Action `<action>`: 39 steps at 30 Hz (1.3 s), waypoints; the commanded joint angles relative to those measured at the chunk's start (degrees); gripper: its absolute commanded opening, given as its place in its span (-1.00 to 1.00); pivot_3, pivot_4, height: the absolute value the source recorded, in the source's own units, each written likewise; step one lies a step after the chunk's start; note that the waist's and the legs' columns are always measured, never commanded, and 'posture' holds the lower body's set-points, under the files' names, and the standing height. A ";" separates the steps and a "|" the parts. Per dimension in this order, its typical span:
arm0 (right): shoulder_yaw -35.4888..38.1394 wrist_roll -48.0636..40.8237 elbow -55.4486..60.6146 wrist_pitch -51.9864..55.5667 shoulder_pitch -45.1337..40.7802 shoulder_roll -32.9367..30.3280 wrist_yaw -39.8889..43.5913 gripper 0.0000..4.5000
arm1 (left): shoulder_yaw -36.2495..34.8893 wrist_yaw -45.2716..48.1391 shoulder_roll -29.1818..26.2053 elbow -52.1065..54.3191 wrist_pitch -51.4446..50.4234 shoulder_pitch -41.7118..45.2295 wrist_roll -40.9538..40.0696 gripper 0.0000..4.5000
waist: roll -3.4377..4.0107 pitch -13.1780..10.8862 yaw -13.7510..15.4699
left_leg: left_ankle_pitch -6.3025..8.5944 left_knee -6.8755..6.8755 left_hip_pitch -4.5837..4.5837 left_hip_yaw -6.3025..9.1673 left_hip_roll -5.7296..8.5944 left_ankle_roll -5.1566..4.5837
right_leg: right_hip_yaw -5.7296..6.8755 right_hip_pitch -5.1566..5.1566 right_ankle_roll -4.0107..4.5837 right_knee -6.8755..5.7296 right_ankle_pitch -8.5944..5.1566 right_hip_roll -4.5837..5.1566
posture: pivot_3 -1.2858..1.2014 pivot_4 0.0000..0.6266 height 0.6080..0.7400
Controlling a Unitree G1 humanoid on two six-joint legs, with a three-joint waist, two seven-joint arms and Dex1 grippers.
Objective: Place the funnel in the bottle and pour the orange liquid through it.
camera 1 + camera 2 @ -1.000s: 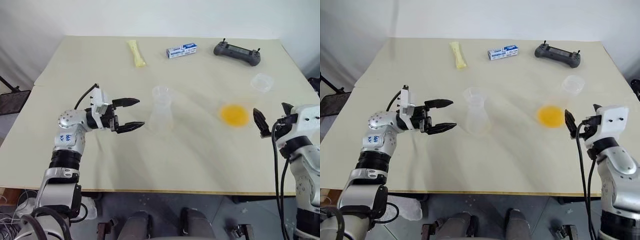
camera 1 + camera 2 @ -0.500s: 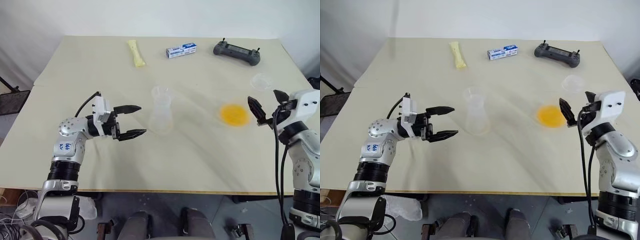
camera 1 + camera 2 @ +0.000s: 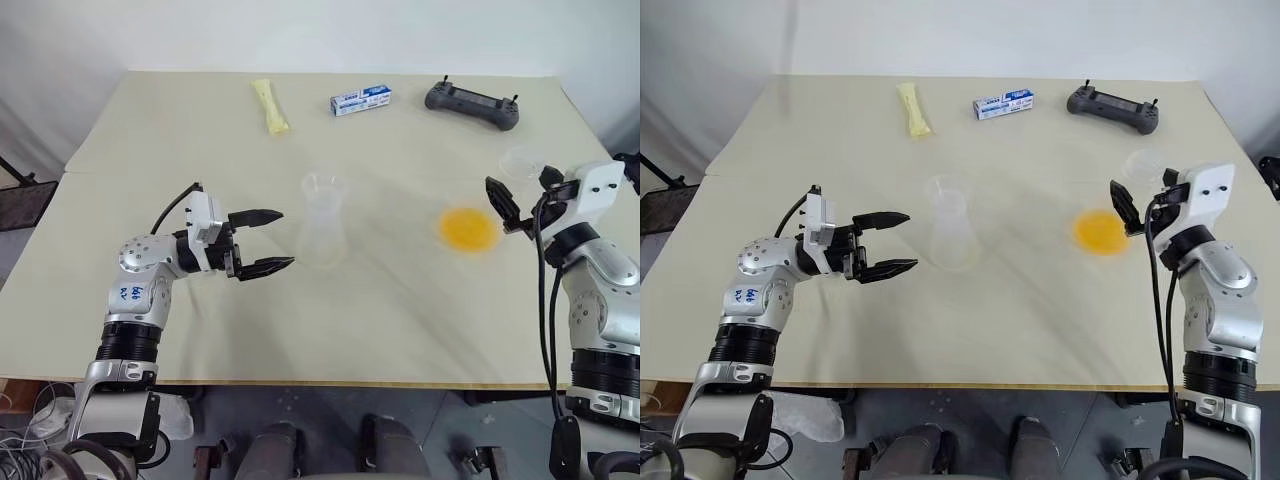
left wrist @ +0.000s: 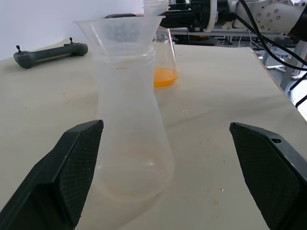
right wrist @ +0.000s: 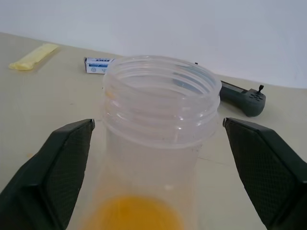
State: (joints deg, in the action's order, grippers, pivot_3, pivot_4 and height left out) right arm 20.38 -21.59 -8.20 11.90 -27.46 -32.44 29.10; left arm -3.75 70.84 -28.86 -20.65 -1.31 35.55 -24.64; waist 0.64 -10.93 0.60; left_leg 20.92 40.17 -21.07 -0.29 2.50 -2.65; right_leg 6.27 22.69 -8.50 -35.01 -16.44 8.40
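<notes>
Near the middle of the worktop [image 3: 150, 130] stood the bottle [image 3: 322, 240], clear and empty, with the funnel [image 4: 120, 28] seated in its neck. Toward the right edge stood a second clear flask-shaped container [image 5: 158, 143] with a wide threaded mouth, holding a shallow pool of the orange liquid [image 3: 468, 229] at its base. Its clear walls were hard to make out from the head views, where little but the orange patch and the rim showed.

The left gripper [image 3: 262, 240] pointed at the bottle from the left-edge side, its fingers spread wide, holding nothing and clear of the glass. The right gripper [image 3: 520, 198] reached around the neck of the orange-liquid container, its fingers spread on either side of the neck and not touching it.

Along the far edge lay a yellow sachet [image 3: 270, 106], a small blue-and-white box [image 3: 361, 100] and a dark handheld controller [image 3: 472, 103].
</notes>
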 commanded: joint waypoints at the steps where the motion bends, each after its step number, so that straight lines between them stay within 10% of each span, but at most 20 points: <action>1: 0.74 -1.97 4.52 0.54 -0.46 0.80 -0.95 0.50 | -0.39 0.15 0.04 1.47 0.44 0.68 -0.33 1.00 | 0.00 0.00 -0.16 | 0.00 0.00 0.00 0.00 0.00 0.00 | 0.00 0.00 0.00 0.00 0.00 0.00 | 0.03 -0.52 1.00; 4: 0.18 -1.84 7.31 1.75 0.10 1.57 -1.78 0.06 | -0.21 0.18 0.20 0.97 0.54 1.00 -0.19 1.00 | 0.00 0.00 -0.45 | 0.00 0.00 0.00 0.01 0.00 0.00 | 0.00 0.00 0.00 -0.01 0.00 0.00 | 0.03 -0.52 1.00; 20: -10.76 4.58 29.41 16.07 -6.68 2.45 -12.38 0.06 | -0.12 3.22 1.30 -9.43 4.14 7.19 1.33 1.00 | 0.02 0.00 -0.74 | 0.00 -0.04 -0.06 0.01 0.00 0.01 | -0.01 0.13 0.00 -0.04 0.00 -0.02 | 0.03 -0.52 1.00; 39: -39.12 39.22 26.67 12.25 -19.56 -2.45 -8.65 0.06 | -4.09 8.84 -1.96 -15.44 4.49 9.98 -0.38 1.00 | 0.01 -0.01 -1.38 | 0.00 -0.11 -0.22 -0.06 0.07 0.00 | -0.01 0.42 0.00 -0.16 0.00 0.02 | 0.03 -0.52 1.00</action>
State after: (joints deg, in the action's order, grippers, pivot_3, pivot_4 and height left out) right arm -18.77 14.95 17.25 26.43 -44.85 -34.94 20.25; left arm -6.43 79.05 -29.77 -36.95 3.02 45.06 -24.30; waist 0.65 -10.94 -0.78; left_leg 20.92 40.06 -21.31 -0.36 2.57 -2.65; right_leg 6.25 23.14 -8.50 -35.17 -16.44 8.43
